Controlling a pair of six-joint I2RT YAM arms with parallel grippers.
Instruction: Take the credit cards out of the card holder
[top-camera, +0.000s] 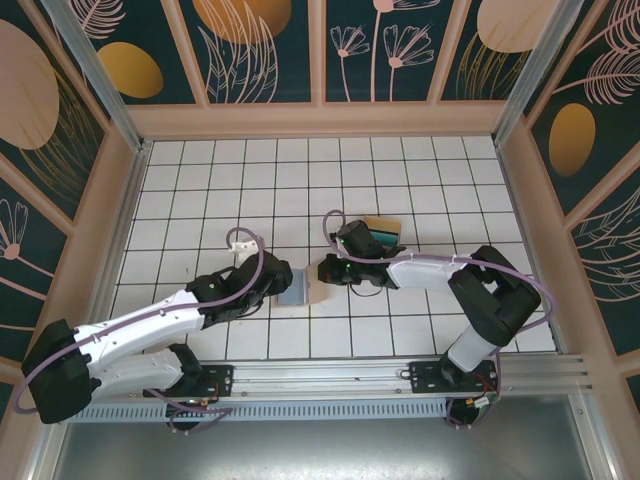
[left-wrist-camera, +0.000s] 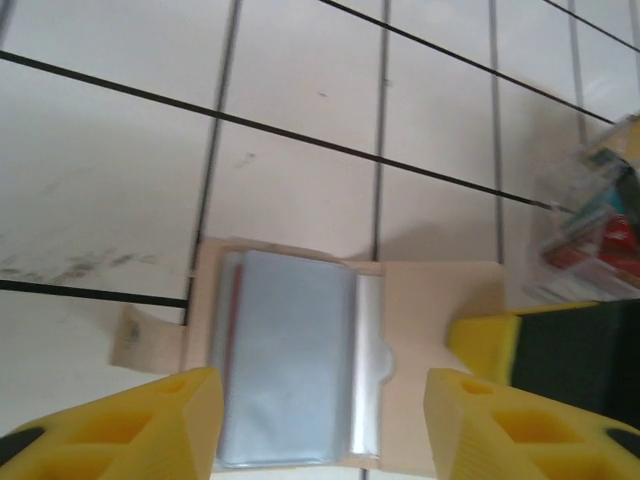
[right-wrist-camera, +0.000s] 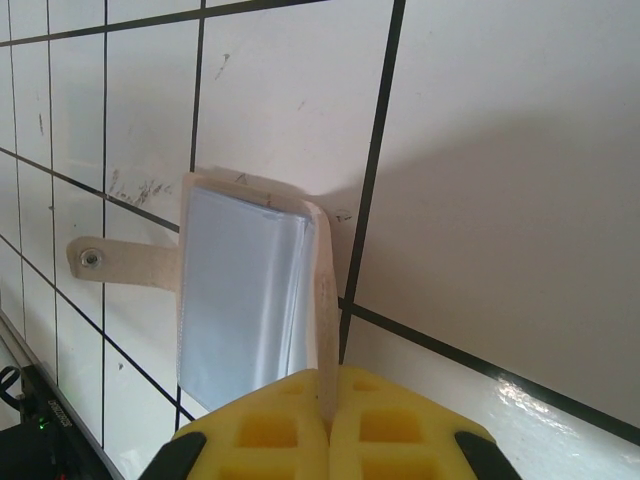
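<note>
My top camera looks steeply down from far above the card holder (top-camera: 297, 288), while both my wrist cameras face that same holder from close above.

card holder (left-wrist-camera: 440, 310): tan, matt, leather-like, faintly grainy, paler at the cut edges. plastic sleeves (left-wrist-camera: 285, 350) inside it: clear film, smooth, with a cloudy sheen. left gripper fingers (left-wrist-camera: 150, 425) and right gripper fingers (right-wrist-camera: 280, 430): yellow moulded plastic, matt, smooth. tiled table (left-wrist-camera: 300, 90): white, semi-gloss, grey scuffs, dark grout lines. rail (top-camera: 330, 372): bare brushed metal. arm shells (top-camera: 150, 325): white glossy plastic.
</note>
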